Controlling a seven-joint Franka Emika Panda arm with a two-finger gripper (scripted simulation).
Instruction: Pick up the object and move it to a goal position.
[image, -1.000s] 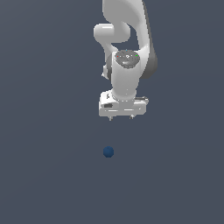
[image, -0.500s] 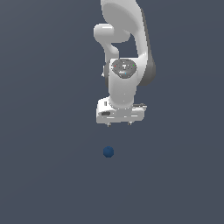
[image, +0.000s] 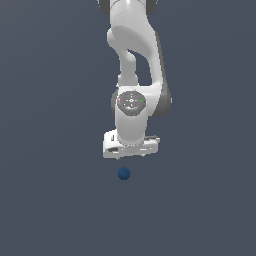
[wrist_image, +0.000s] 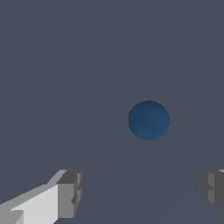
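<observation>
The ball (image: 124, 173) is the single loose thing we count here: one small dark blue sphere, smooth and plain, resting on the flat grey floor (image: 45, 200). In the exterior view it sits just below the white hand of the arm, near the middle of the picture and a little toward the exterior view's left of the hand's centre.

We count one arm (image: 134, 60), white with dark joints, coming down from the top of the exterior view, and one gripper (wrist_image: 142, 192) at its end. In the wrist view we see two grey fingertips: one on its white finger (wrist_image: 70, 193) and a second (wrist_image: 213, 189) at the far edge of the frame. They stand wide apart with only bare floor between them, so the gripper is spread wide and holds nothing.

The ball (wrist_image: 149, 120) lies beyond the fingertips in the wrist view, clear of both and touching neither. How high the gripper (image: 131, 153) hangs above the floor we cannot quite tell from the exterior view, though it seems clear of the ball.
</observation>
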